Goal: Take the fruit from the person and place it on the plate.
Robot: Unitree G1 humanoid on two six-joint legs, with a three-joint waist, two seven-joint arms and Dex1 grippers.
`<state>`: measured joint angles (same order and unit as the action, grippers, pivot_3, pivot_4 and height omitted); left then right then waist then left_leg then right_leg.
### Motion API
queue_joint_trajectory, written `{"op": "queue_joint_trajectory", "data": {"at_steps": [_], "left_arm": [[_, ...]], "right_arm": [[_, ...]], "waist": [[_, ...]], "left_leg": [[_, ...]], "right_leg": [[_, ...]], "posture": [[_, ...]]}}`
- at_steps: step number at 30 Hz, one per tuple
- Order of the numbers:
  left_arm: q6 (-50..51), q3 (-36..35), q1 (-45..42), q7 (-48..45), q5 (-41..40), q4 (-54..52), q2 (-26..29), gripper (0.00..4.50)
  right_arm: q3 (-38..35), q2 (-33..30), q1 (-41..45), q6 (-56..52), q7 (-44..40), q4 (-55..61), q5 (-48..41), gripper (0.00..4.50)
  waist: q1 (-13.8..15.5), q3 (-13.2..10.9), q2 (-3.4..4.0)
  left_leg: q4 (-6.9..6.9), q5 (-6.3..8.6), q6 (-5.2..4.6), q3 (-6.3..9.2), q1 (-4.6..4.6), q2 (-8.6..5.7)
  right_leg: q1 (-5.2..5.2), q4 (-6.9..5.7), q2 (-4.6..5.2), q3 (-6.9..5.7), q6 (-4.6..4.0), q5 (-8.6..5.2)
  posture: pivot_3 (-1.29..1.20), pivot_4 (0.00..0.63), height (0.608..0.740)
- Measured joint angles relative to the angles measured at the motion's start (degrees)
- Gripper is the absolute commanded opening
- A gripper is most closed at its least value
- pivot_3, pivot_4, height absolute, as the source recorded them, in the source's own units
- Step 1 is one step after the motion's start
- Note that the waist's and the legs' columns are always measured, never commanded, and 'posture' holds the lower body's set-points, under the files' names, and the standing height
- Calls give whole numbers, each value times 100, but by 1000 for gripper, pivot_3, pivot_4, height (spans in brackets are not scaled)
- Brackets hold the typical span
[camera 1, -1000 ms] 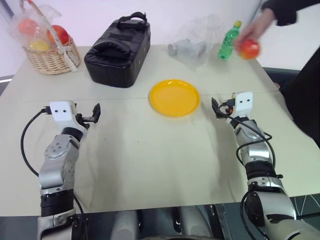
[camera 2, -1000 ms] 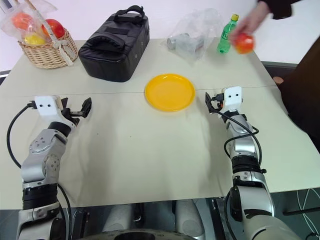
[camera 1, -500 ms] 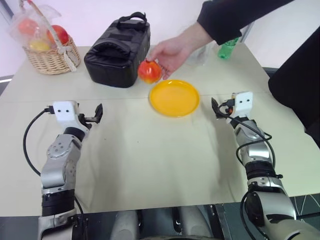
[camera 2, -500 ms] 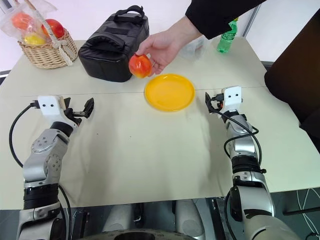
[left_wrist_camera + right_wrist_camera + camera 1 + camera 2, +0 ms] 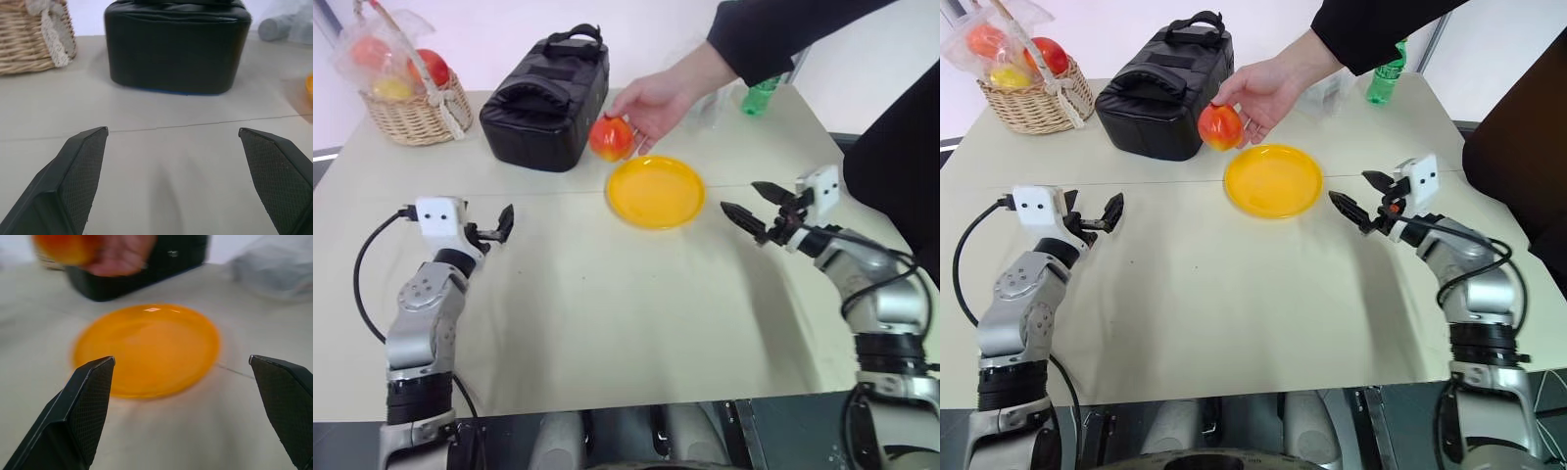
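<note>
Looking down from the head camera, the person's hand point(image 5: 656, 98) holds the fruit point(image 5: 611, 137) in the air just beyond the far-left rim of the plate point(image 5: 656, 192), beside the black bag point(image 5: 544, 98). Both robot grippers hang above the table point(image 5: 607, 313): the left gripper point(image 5: 499, 223) with fingers spread, the right gripper point(image 5: 752, 204) spread too and aimed at the plate.

Left wrist view: spread fingertips point(image 5: 83, 161) frame bare tabletop before the bag and wicker basket point(image 5: 29, 39).

Right wrist view: spread fingers point(image 5: 88, 401) frame the plate; the fruit shows blurred beyond.
</note>
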<state>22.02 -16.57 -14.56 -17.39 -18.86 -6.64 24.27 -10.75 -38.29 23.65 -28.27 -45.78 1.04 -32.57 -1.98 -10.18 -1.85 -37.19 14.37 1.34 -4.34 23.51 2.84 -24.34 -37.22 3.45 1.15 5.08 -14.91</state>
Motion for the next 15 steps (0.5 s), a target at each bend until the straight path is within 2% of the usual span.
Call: {"op": "queue_joint_trajectory", "data": {"at_steps": [10, 15], "left_arm": [[1121, 519, -1356, -1944, -1244, -271, 933, 4500], [1298, 794, -2132, -2458, -1531, 181, 733, 4500]], "right_arm": [[164, 252, 128, -287, 119, 151, 62, 4496], [328, 521, 120, -264, 254, 169, 112, 4496]], "waist": [[115, 0, -1], [134, 0, -1]], "left_leg": [[-5, 0, 0, -2, 3, -1], [-10, 0, 0, 1, 5, -2]], "right_leg": [[0, 3, -3, 1, 0, -1], [0, 1, -6, 0, 1, 0]], "posture": [[0, 150, 740], [0, 150, 740]]}}
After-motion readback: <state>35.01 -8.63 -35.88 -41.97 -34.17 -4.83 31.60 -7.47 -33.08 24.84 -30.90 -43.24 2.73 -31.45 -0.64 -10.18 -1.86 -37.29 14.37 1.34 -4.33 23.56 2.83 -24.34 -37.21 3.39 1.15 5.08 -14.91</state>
